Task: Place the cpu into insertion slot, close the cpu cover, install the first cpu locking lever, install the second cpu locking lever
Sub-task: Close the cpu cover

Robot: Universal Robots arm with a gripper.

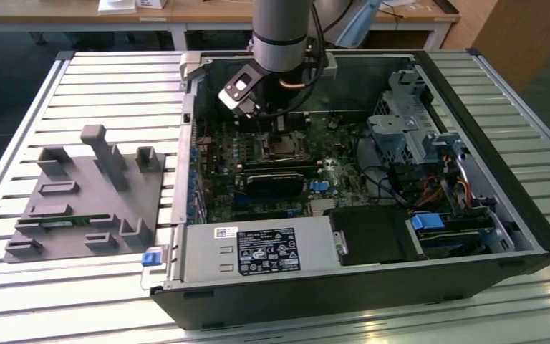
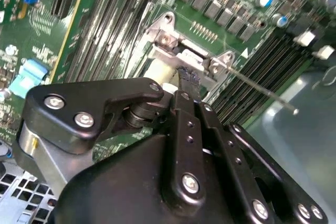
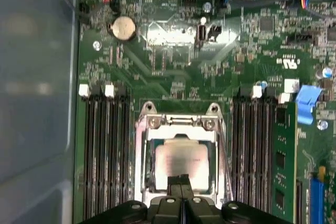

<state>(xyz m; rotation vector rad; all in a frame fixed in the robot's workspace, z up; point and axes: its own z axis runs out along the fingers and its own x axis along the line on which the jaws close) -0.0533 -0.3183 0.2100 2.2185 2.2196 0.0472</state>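
Hand [image 3: 181,182] clenched, tips over cpu [image 3: 178,156], cpu cover [image 3: 140,156] lying round it, memory slots [image 3: 105,150] flanking

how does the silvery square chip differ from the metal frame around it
The pale silvery square cpu chip is solid; the thin silvery metal cpu cover frame has a cut-out centre. The chip is smaller, showing through that opening. The frame has two rounded tabs; the chip has none. Both lie flat.

We observed the grey cylindrical robot arm [image 1: 280,32] pointing vertically downward; its black metal two-finger gripper [image 3: 181,180] had both fingertips pressed together.
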